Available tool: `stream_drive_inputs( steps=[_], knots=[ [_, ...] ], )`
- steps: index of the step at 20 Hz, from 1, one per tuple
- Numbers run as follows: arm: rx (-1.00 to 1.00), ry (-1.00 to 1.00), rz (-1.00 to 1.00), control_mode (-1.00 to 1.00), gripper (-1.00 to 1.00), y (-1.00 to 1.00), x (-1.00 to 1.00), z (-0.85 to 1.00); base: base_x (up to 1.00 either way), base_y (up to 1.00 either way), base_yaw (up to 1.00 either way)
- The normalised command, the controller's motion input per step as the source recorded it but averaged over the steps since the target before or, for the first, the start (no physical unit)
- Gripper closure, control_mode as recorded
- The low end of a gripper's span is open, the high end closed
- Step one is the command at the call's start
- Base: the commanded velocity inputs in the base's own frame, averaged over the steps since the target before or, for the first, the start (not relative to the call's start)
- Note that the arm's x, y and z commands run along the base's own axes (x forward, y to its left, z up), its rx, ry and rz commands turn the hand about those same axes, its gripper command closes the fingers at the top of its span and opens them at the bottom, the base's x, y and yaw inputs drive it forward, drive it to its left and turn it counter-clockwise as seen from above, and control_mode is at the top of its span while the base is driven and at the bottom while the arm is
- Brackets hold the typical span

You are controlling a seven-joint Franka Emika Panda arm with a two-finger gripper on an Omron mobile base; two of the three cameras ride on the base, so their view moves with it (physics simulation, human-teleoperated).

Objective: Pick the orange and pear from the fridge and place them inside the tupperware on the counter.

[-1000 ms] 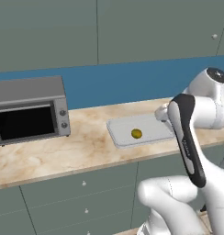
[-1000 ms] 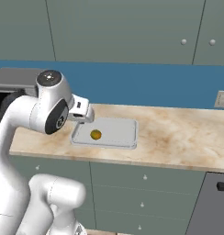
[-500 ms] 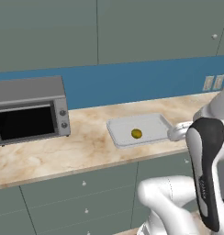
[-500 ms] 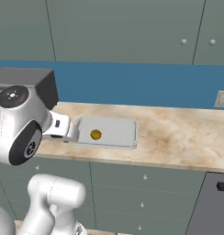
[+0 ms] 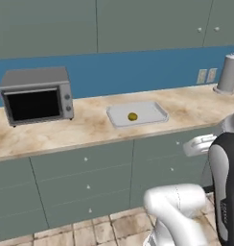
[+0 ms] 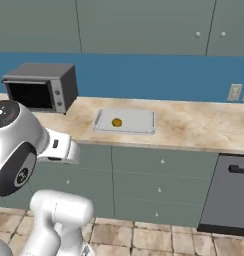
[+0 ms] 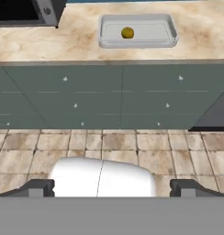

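the orange [image 5: 132, 116] sits inside the tupperware [image 5: 152, 115], left of its middle, on the counter [image 5: 90, 127]. a toaster oven [image 5: 36, 95] stands well apart to the tray's left. the gripper [image 7: 112, 188] faces the grey-green cabinet drawers [image 7: 109, 96], jaws spread wide and holding nothing.

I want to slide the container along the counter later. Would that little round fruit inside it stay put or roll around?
It would probably roll. The orange looks like a smooth ball lying loose on the flat floor of the tupperware, touching no wall. The raised rim should likely keep it inside if you push gently. A quick shove might bounce it against the rim, since the tray looks shallow.
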Motion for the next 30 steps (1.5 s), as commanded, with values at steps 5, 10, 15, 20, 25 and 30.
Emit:
stream_drive_inputs(
  steps=[5,10,15,20,25,30],
  knots=[
    [0.00,0.00,0.00,1.00,-1.00,0.00,0.00,0.00,-0.20,1.00,0.00],
    [0.00,0.00,0.00,1.00,-1.00,0.00,0.00,0.00,-0.05,1.00,0.06],
    [0.00,0.00,0.00,1.00,-1.00,0.00,0.00,0.00,-0.52,1.00,0.05],
    [0.00,0.00,0.00,1.00,-1.00,0.00,0.00,0.00,-0.89,0.98,0.02],
    [0.00,0.00,0.00,1.00,-1.00,0.00,0.00,0.00,-0.99,0.98,0.01],
    [0.00,0.00,0.00,1.00,-1.00,0.00,0.00,0.00,-0.62,1.00,0.00]
  ],
)
